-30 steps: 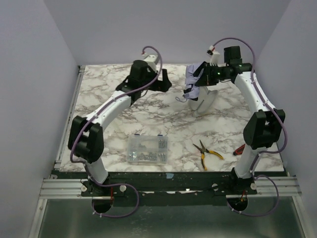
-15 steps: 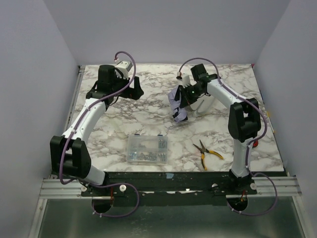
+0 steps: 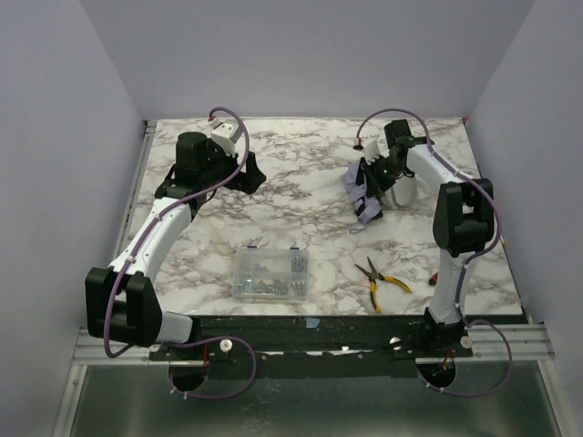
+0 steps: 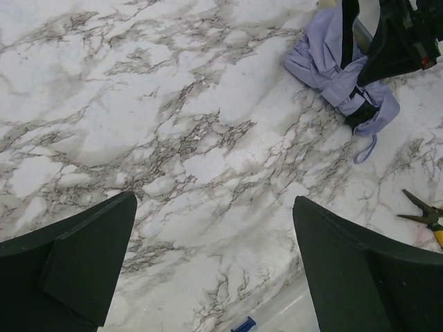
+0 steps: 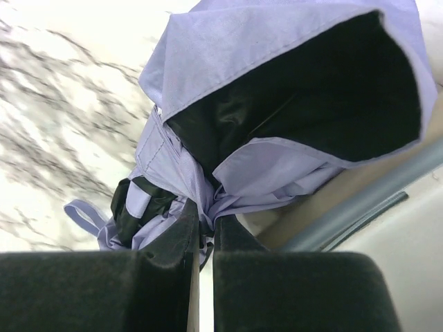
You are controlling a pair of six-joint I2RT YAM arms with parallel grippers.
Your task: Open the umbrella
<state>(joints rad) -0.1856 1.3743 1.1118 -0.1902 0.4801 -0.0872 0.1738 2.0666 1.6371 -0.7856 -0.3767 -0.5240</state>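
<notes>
From above, the umbrella (image 3: 364,196) is seen shifted rightward across the table (image 3: 273,218), bundled, under the right gripper (image 3: 375,176). In the left wrist view, the left gripper (image 4: 214,235) is spread wide, nothing held, the umbrella well apart. In the right wrist view, a lilac fold is pinched tight; opening is judged not yet begun.
</notes>
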